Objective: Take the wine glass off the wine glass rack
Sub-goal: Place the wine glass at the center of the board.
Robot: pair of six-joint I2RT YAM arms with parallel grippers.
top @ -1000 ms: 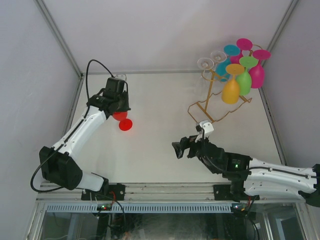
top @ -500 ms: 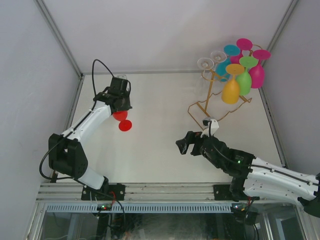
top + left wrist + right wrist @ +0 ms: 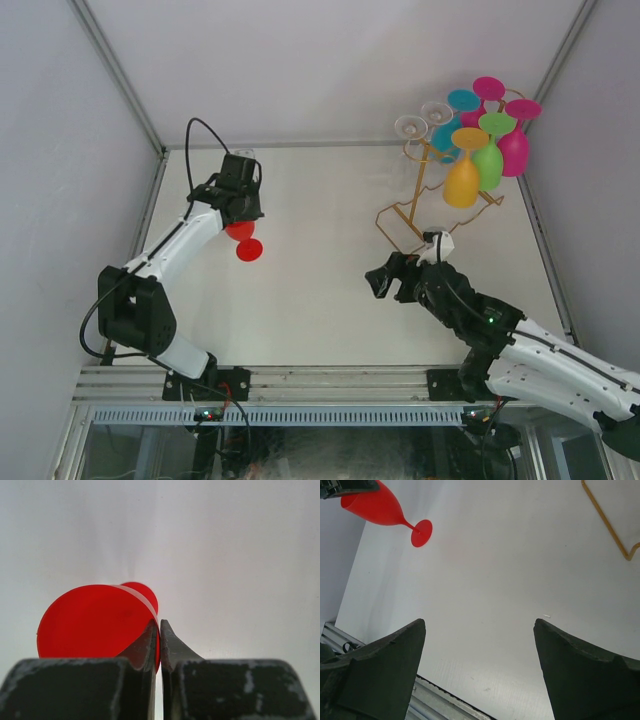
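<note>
My left gripper [image 3: 238, 210] is shut on the rim of a red wine glass [image 3: 241, 233] at the far left of the table. The glass is tilted, its round foot [image 3: 249, 249] pointing toward the near side. In the left wrist view the jaws [image 3: 160, 624] pinch the red glass's [image 3: 95, 622] thin rim. The gold wire wine glass rack [image 3: 412, 216] stands at the far right with several coloured glasses hanging on it, among them an orange one [image 3: 461, 181] and a green one [image 3: 488, 160]. My right gripper [image 3: 386, 281] is open and empty, near the rack's base.
The right wrist view shows the open right gripper [image 3: 480, 625], the red glass [image 3: 380, 507] at top left, a corner of the rack's base [image 3: 607, 522] at top right and the table's near metal edge [image 3: 435, 700]. White walls enclose the table.
My right arm has moved right and away from the near edge, toward the rack's base, still open. The left arm's elbow shifted; the red glass stayed about where it was.
</note>
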